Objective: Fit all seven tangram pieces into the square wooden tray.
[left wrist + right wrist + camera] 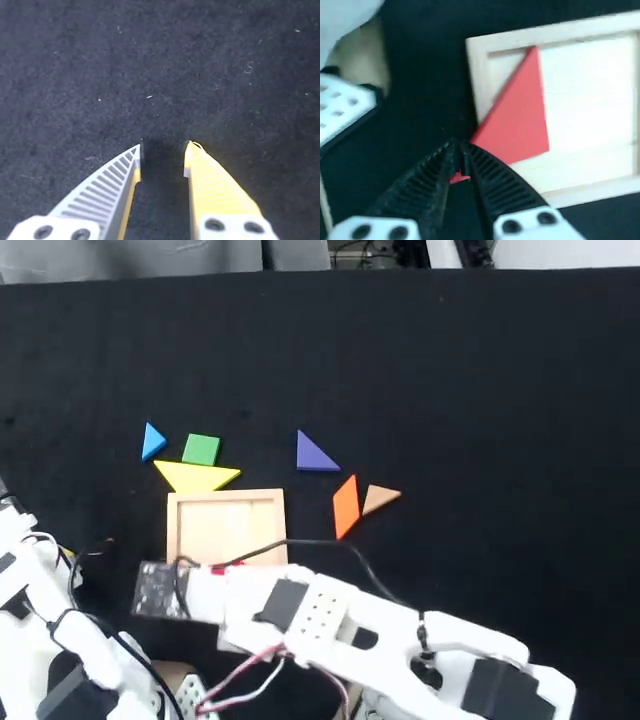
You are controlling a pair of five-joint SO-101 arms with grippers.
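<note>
Placement of the red triangle [520,115] into the wooden tray [479,80] is judged to be the step in hand. The right gripper [459,145] is shut on nothing, its fingertips at one corner of that piece, just outside the tray's rim. The triangle lies across the rim, with its far point reaching toward an inner corner and most of its face over the tray floor. It appears to ride on the rim rather than sit flat, though the tilt cannot be confirmed. To seat it well, the outer corner should be pushed inward past the rim, with one straight edge squared against an inner wall. That keeps the remaining floor free for the other pieces. Stopping while the corner overhangs risks the piece tipping out or lodging askew. The piece is not gripped, so any push could make the piece pivot, and slow, level travel is advised. The left gripper [163,150] hangs with its fingers apart over bare black cloth [150,60], holding nothing. Six pieces lie on the cloth outside the tray: blue triangle [152,440], green square [201,449] and yellow triangle [197,476] just beyond its far edge, and purple triangle [314,454], orange parallelogram [346,506] and tan triangle [379,498] to one side.
</note>
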